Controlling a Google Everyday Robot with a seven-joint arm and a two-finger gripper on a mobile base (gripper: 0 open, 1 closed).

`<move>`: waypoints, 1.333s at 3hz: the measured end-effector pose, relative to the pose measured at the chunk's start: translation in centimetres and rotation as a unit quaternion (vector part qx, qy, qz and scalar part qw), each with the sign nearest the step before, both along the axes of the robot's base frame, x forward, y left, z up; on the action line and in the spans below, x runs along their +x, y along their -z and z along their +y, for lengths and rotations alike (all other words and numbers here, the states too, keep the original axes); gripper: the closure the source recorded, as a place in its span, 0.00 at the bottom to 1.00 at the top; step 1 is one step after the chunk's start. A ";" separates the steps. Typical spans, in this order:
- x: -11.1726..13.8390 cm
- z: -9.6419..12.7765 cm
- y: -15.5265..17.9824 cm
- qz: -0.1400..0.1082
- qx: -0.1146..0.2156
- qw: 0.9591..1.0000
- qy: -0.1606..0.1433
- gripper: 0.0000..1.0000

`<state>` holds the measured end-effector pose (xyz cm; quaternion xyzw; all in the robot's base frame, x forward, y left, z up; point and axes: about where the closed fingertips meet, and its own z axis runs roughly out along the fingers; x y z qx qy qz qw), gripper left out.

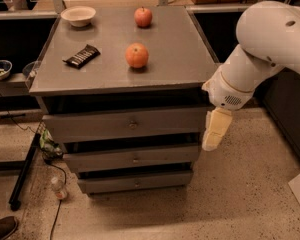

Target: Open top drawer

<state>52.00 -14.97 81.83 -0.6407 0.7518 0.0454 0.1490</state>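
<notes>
The top drawer (90,125) is the widest grey front, just under the cabinet top, with a small round metal knob (133,125) at its centre. It looks closed, level with the cabinet's front. Two narrower drawers (132,159) sit below it. My gripper (213,132) hangs from the white arm (262,49) at the cabinet's right front corner, level with the top drawer's right end and well right of the knob. It holds nothing that I can see.
On the cabinet top lie a red apple, an orange, a chocolate bar (81,56) and a white bowl (78,15). A plastic bottle (58,188), a cable and a black stand leg (24,171) lie on the floor at left. A shoe (2,227) is at bottom left.
</notes>
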 end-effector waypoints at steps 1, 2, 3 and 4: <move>0.1 0.1 1.4 0.007 0.000 1.000 0.013 0.00; 0.7 0.7 2.8 0.017 -0.002 1.000 0.019 0.00; 2.8 2.2 5.1 0.029 0.004 0.999 0.017 0.00; 2.8 2.2 5.1 0.029 0.004 0.999 0.017 0.00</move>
